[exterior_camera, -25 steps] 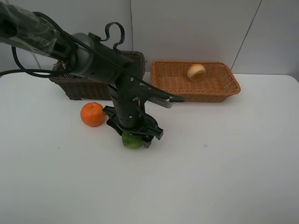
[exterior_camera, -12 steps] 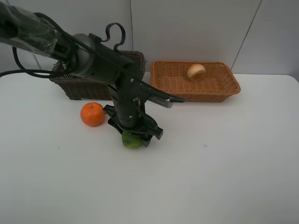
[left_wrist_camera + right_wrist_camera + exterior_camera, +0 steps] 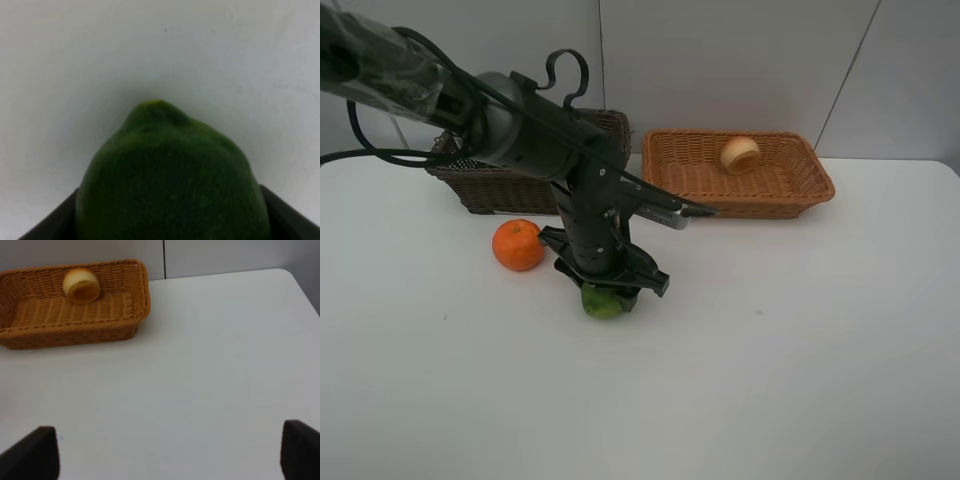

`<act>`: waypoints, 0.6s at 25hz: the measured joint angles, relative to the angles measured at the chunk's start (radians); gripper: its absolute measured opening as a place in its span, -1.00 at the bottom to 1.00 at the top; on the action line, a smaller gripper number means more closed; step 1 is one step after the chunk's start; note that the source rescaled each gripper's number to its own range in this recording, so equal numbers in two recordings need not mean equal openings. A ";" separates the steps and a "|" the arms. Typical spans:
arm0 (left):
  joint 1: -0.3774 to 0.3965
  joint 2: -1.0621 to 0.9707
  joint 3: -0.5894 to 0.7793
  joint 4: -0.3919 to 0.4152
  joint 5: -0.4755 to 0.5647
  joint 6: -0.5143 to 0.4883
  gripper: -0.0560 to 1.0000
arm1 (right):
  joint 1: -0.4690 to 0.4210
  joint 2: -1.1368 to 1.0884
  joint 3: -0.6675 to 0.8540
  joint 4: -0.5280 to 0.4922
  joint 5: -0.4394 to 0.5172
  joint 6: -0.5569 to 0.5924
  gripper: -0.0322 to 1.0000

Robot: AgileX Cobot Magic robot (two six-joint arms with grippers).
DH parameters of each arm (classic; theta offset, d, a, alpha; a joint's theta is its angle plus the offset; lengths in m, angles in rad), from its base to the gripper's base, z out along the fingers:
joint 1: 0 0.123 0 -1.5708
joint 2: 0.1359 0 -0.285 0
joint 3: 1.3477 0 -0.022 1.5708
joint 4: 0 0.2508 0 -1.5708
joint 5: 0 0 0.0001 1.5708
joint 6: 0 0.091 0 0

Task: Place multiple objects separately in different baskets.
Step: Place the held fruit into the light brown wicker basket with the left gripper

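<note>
Two fingers of the left claw [image 3: 608, 290] are set around the green oval fruit [image 3: 170, 185] on the table [image 3: 770, 380], 4 o'clock from the tangerine [image 3: 518, 245]; clamping cannot be told. The right claw [image 3: 167, 447] is spread, empty. The round fruit could be squirted out by an off-centre squeeze.

- Green oval fruit [image 3: 604, 302]: on the worktop [image 3: 800, 350], between my left jaws.
- Orange tangerine [image 3: 518, 245]: near it, in front of the dark brown basket [image 3: 485, 188].
- Pale peach [image 3: 740, 154]: inside the orange-tan basket [image 3: 760, 200].
</note>
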 joint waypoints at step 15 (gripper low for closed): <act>0.000 -0.034 0.000 0.022 0.017 -0.002 0.56 | 0.000 0.000 0.000 0.000 0.000 0.000 0.91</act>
